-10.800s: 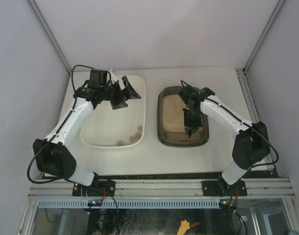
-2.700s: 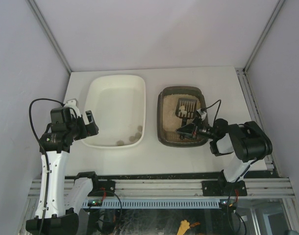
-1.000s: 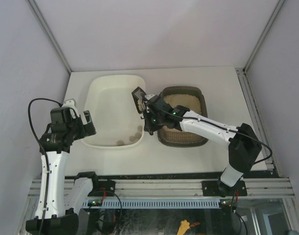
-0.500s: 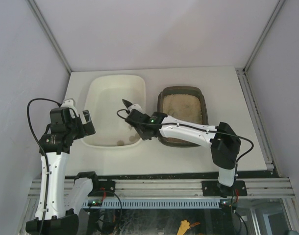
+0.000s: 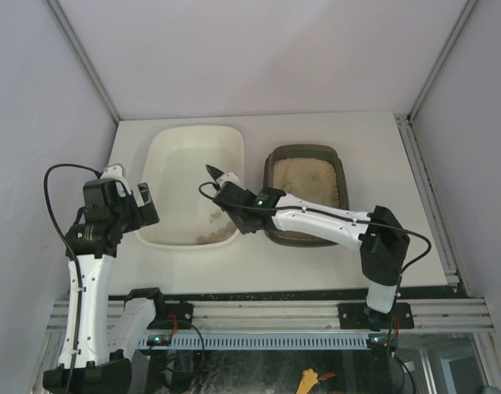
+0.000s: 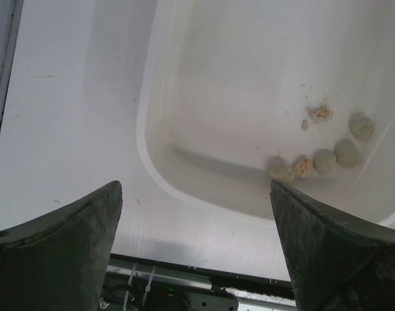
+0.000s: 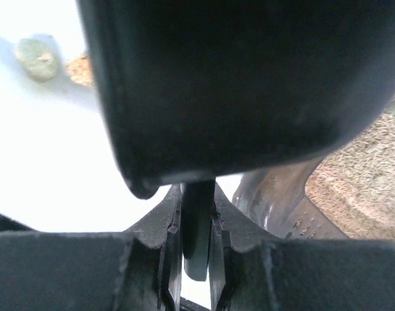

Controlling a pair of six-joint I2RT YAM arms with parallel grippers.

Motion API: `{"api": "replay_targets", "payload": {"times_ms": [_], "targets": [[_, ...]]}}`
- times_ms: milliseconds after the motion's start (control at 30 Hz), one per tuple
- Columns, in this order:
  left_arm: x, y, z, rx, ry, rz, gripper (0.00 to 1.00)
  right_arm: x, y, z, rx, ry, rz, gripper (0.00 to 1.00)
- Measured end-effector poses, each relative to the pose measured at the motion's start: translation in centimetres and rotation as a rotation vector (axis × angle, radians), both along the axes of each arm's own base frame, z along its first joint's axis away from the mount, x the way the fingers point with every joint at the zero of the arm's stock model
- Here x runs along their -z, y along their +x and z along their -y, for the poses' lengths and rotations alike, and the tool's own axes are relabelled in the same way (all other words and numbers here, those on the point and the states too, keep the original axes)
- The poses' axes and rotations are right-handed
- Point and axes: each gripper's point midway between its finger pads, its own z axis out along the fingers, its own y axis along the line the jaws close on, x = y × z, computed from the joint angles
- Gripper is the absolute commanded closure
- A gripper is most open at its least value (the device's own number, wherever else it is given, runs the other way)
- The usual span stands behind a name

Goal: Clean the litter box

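The litter box (image 5: 304,150), a dark translucent tray with beige litter, sits right of centre; its corner shows in the right wrist view (image 7: 353,188). My right gripper (image 5: 232,197) is shut on the handle of the black scoop (image 5: 217,181) and holds it tipped over the right part of the cream-white tub (image 5: 193,129). In the right wrist view the handle (image 7: 197,233) sits between the shut jaws and the scoop's body (image 7: 236,78) fills the top. My left gripper (image 5: 126,211) is open and empty at the tub's near left corner, with its fingers (image 6: 55,259) wide apart.
Several grey and beige clumps (image 6: 324,160) lie in the tub's near right corner (image 5: 208,236); one shows under the scoop (image 7: 35,55). The tub's rim (image 6: 146,110) lies just ahead of my left fingers. Grey walls enclose the table on three sides.
My right arm carried the scoop from the litter box to above the tub and tipped it. More beige crumbs now lie by the clumps. The left arm moved from over the tub to its near left corner.
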Motion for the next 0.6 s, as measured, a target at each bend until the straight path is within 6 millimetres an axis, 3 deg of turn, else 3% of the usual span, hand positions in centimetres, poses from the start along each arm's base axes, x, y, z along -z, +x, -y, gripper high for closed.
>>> {"api": "replay_targets", "payload": {"times_ms": [133,233,333,433,500,600], "targets": [[-0.3,0.8,0.5,0.018,-0.019,0.004,0.0,-1.5,-0.5,1.1,0.004,0.132,-0.058,1.0],[-0.8,2.2,2.0,0.08,-0.048,-0.002,0.0,-3.3,0.3,5.2,0.091,0.252,-0.106,1.0],[-1.9,4.7,4.9,0.192,-0.072,0.016,0.0,-4.7,2.0,11.4,0.249,0.361,-0.114,1.0],[-2.2,7.5,8.5,0.276,-0.13,0.048,0.0,-4.5,2.4,16.9,0.41,0.436,-0.151,1.0],[-2.2,9.2,10.5,0.292,-0.202,0.068,0.0,-3.7,1.4,18.6,0.47,0.472,-0.236,1.0],[-2.0,12.2,13.9,0.306,-0.336,0.084,0.0,-2.5,0.1,18.9,0.522,0.531,-0.419,1.0]]}}
